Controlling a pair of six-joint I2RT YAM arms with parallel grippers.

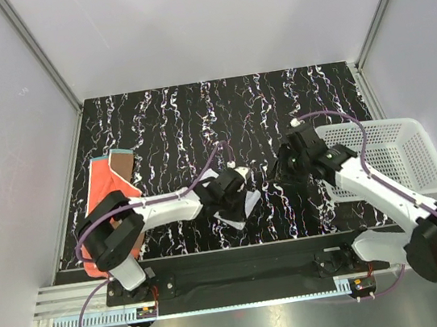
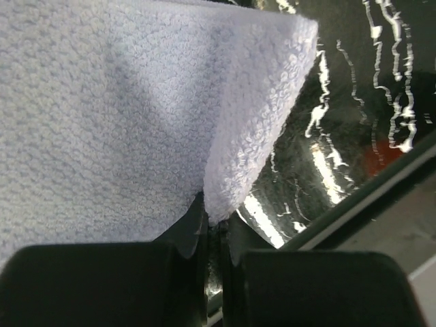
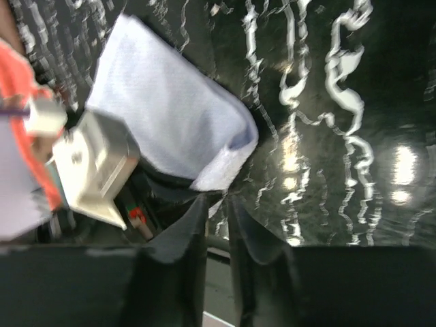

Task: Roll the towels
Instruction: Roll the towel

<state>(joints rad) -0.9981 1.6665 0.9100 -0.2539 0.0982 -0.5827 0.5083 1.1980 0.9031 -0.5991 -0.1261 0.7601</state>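
**Left gripper pinches the white towel, orange towel lies flat**

The left gripper [image 2: 212, 228] is clenched on a folded edge of the white towel [image 2: 122, 102]. The towel is a soft, looped terry cloth, doubled over itself and not rolled. The right gripper [image 3: 218, 211] has its 2 black jaws drawn almost together with nothing between them, just off that towel's corner. Both sit left of the white perforated plastic basket [image 1: 416, 176], over the glossy black marbled table [image 1: 164, 122]. The orange towel [image 1: 101, 188] lies much farther left of the basket, spread flat, 1 corner turned back brown
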